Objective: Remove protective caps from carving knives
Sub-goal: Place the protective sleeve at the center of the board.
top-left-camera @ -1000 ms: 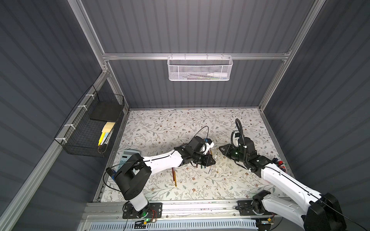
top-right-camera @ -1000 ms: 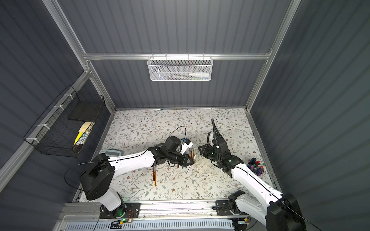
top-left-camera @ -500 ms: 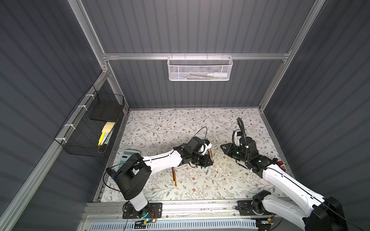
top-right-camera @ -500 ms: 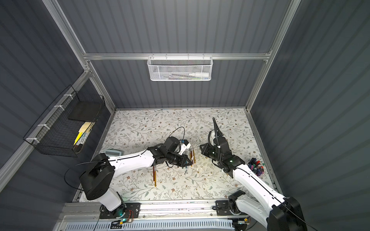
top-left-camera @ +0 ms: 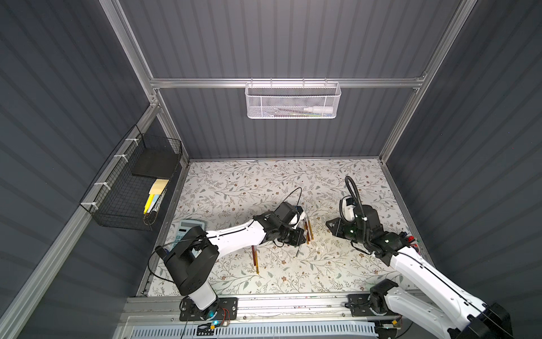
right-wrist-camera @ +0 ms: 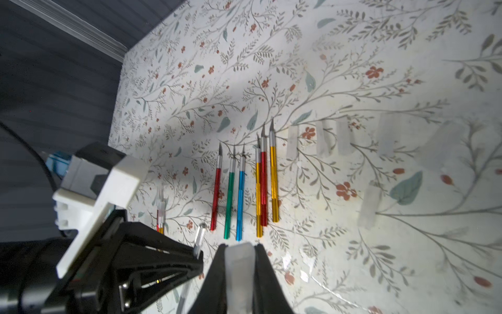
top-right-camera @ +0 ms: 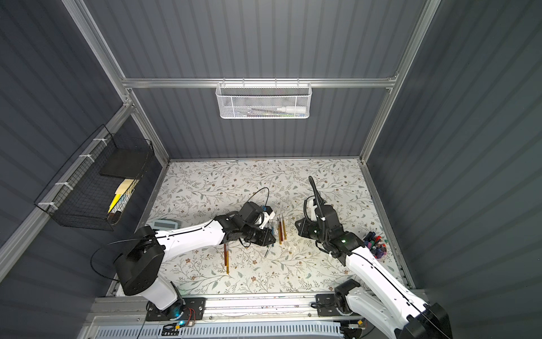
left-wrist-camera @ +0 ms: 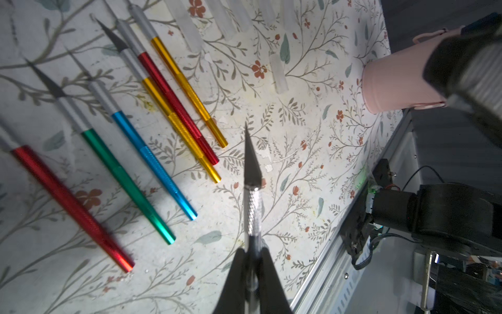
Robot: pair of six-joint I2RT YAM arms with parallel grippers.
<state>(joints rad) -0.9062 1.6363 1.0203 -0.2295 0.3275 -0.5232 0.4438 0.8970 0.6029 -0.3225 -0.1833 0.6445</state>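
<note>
Furthest left on the counter, a pair of knives lies beside the left forearm; the right wrist view hints at clear sleeves on their tips, though blur makes that unsure. Next, the left end effector is clenched on the tail of a silver knife, whose bare blade points out over the counter. Then six knives lie in a row, all uncapped, with one red lying against a gold; beyond them loose caps lie spread apart. The right end effector is clamped on one cap; a pink cup stands far right.

With so thin a handle gripped near its end, the silver knife could swivel or slip while being set down, so its point might dig into the counter or knock the row askew. The slick cap might roll among the blades once let go; a sweep of the left forearm could shove the pair.

Both top views give the layout and the pair plainly, yet the caps nearly vanish against the pattern. Only the left wrist view shows that blade bare; only the right wrist view shows the cap gripped.
</note>
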